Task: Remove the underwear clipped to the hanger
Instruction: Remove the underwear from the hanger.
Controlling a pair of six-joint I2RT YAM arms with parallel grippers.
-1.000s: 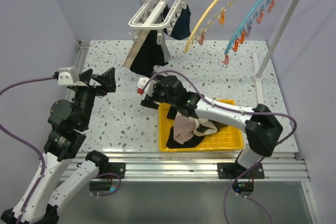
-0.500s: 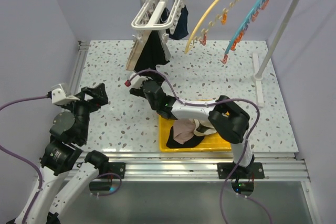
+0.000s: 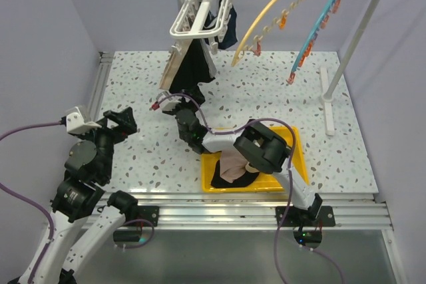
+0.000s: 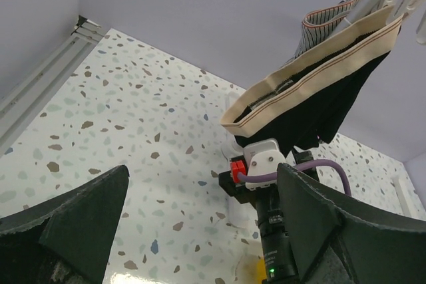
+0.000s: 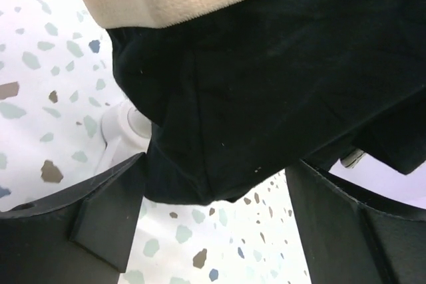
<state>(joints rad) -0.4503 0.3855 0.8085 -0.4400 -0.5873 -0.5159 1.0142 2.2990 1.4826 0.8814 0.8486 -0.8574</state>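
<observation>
- Bench (image 3: 279,91): one speckled surface. A white rail runs along its far side, and two arms are bolted at the near edge.
- Hangers: three on the rail. There's one white clip frame (image 3: 200,8), one yellow curved one (image 3: 273,11) and one blue curved one (image 3: 323,14).
- Tray: one yellow tray (image 3: 297,164) at the near right. It holds a little pile of underwear, with a pale pink-beige pair (image 3: 233,163) lying on a black one. I can't count past that.
- Underwear still clipped: three on the white frame. There's a black pair (image 3: 190,64) with a cream waistband, a navy pair (image 3: 229,28) and a grey striped pair (image 4: 326,18).
- Right arm: it's folded back over the tray and reaches left and forward, with the wrist right under the black pair.
- Left arm: it's bunched up at the near left with the wrist raised, facing the white frame.
- Right tool (image 5: 214,177): the fingers are spread wide and gripping nothing. The hem of the black pair hangs in the gap between them, and I can't tell whether it touches.
- Left tool (image 4: 203,184): it's wide open too, empty, and well away from the clothes.
</observation>
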